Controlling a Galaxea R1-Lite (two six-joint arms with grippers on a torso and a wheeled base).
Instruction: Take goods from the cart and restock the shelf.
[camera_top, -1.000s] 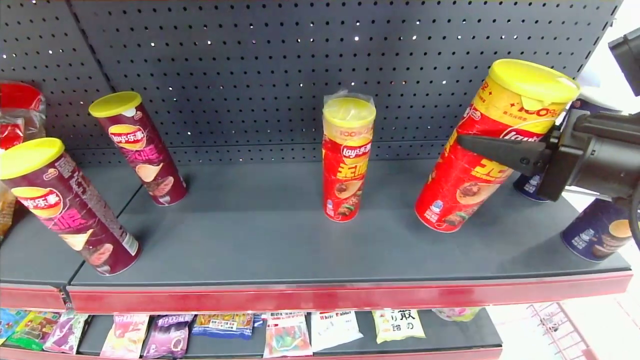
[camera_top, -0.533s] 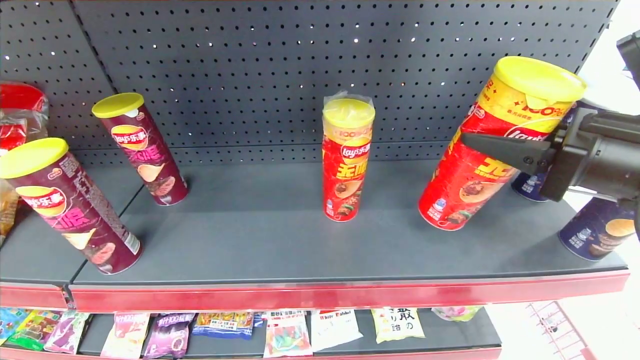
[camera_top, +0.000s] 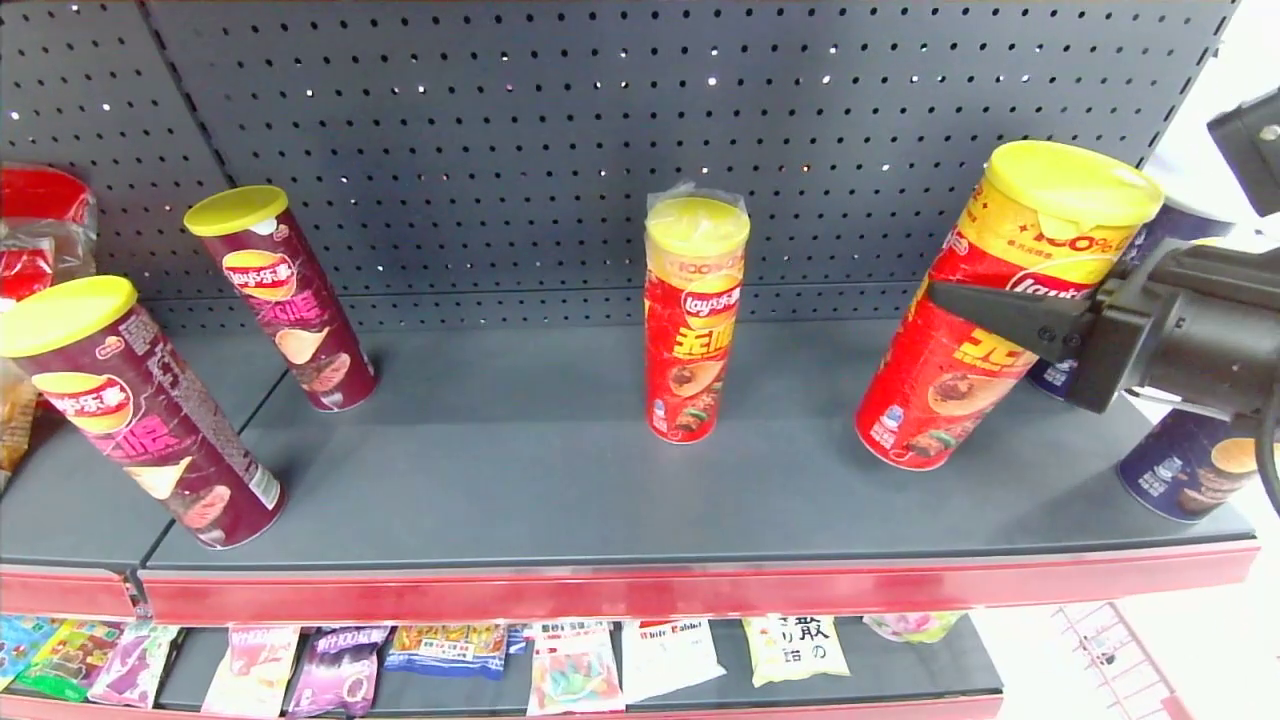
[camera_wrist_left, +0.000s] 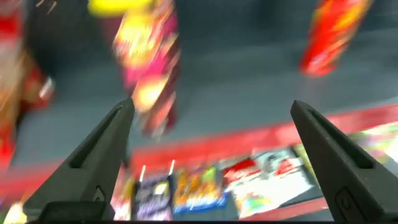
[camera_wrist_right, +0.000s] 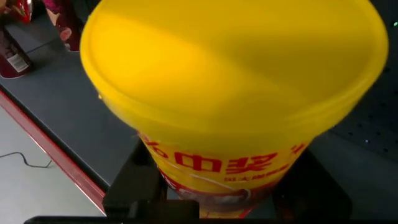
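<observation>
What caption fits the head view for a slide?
Right gripper holding a tilted red can at the shelf's right end.

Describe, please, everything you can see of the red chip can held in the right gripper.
The red chip can is a tall cylindrical tube, seemingly cardboard, with glossy red and yellow print and a yellow plastic lid. In the head view it leans, top towards the robot's right, over the right part of the grey shelf. The right gripper clamps its upper body, one finger across the front. Whether its base touches the shelf cannot be told.
</observation>
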